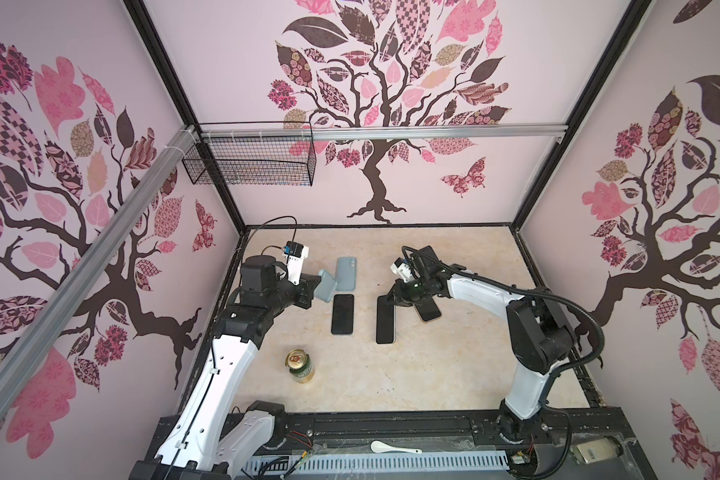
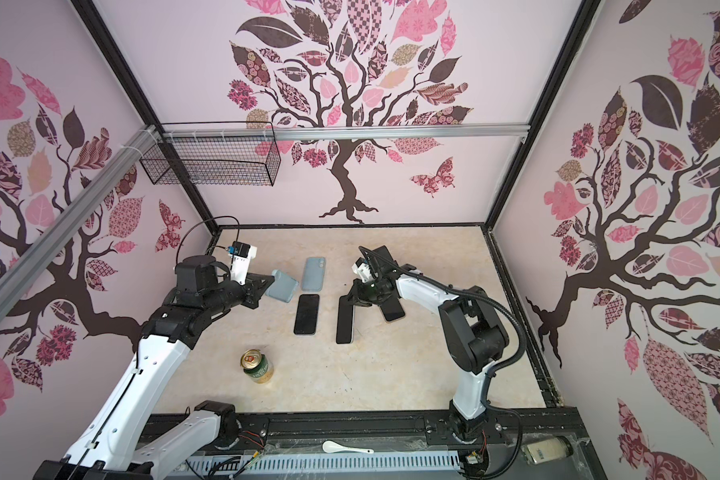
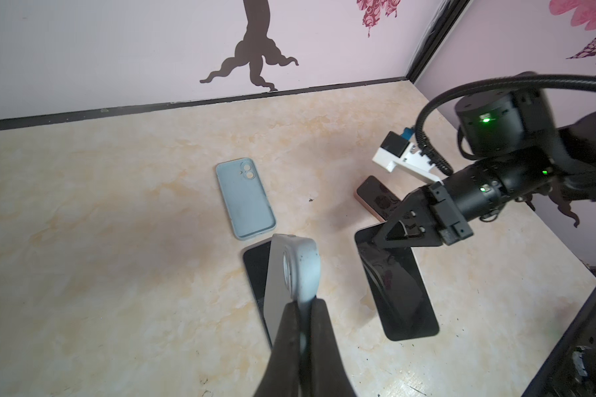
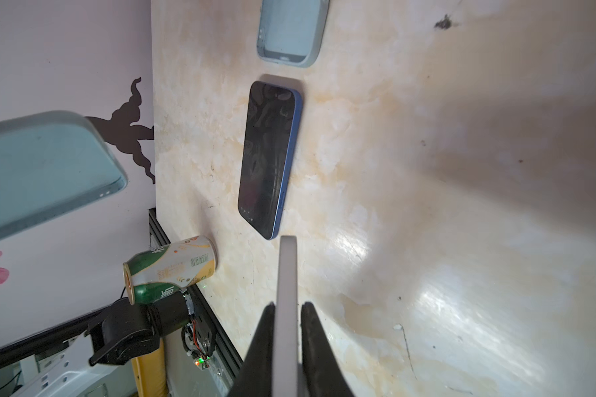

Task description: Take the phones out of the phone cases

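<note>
Left wrist view: my left gripper (image 3: 301, 304) is clamped on the pale blue phone case (image 3: 298, 261), held up off the table (image 3: 117, 240).
In the right wrist view my right gripper (image 4: 287, 304) narrowly pinches the grey edge of the phone (image 4: 287, 271). In both top views that phone shows its dark screen up, gripped at its far end, apart from the lifted case. An empty second case (image 1: 346, 273) and a blue phone (image 1: 342, 313) lie flat between the grippers. A can (image 1: 300, 366) stands nearer the front.

Phone case (image 1: 325, 287) is pale blue, phone (image 1: 385, 326) black, can (image 1: 300, 366) green.
</note>
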`<state>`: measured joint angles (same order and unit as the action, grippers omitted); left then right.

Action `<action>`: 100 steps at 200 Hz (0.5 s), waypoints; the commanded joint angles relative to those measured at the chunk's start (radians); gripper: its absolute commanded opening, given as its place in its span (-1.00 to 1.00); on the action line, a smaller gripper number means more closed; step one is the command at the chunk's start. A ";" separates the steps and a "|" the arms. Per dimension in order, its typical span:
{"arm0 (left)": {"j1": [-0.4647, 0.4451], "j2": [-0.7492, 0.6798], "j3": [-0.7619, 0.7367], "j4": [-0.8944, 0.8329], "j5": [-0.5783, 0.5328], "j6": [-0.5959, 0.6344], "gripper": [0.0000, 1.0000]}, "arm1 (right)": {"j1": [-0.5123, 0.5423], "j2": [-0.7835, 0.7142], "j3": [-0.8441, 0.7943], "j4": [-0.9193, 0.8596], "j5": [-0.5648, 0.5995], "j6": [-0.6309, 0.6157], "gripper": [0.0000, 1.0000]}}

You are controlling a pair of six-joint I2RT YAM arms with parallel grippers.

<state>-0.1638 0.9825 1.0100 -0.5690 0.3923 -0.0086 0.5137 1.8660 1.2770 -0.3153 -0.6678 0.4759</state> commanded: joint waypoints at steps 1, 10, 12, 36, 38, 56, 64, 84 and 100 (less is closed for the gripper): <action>0.004 -0.024 -0.039 0.024 0.058 -0.009 -1.00 | -0.001 0.077 0.081 -0.020 -0.074 0.037 -1.00; 0.005 -0.028 -0.045 0.021 0.070 -0.007 -1.00 | 0.000 0.106 0.108 -0.025 -0.081 0.038 -1.00; 0.005 -0.029 -0.047 0.021 0.073 -0.007 -1.00 | -0.001 0.113 0.114 -0.025 -0.083 0.038 -1.00; 0.005 -0.059 -0.068 0.030 0.118 -0.001 -1.00 | 0.000 0.185 0.174 -0.036 -0.120 0.040 -1.00; 0.004 -0.061 -0.070 0.032 0.121 -0.001 -1.00 | 0.000 0.190 0.176 -0.036 -0.123 0.040 -1.00; 0.005 -0.085 -0.083 0.037 0.132 -0.004 -1.00 | 0.000 0.231 0.209 -0.039 -0.137 0.042 -1.00; 0.006 -0.088 -0.085 0.032 0.131 -0.003 -1.00 | -0.001 0.251 0.226 -0.046 -0.144 0.040 -1.00; 0.005 -0.093 -0.085 0.018 0.141 0.001 -1.00 | -0.001 0.293 0.266 -0.064 -0.151 0.035 -1.00; 0.005 -0.098 -0.085 0.014 0.144 0.004 -1.00 | -0.002 0.321 0.296 -0.077 -0.152 0.027 -1.00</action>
<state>-0.1631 0.8974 0.9478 -0.5625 0.5076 -0.0109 0.5137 2.1246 1.5047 -0.3473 -0.7677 0.4976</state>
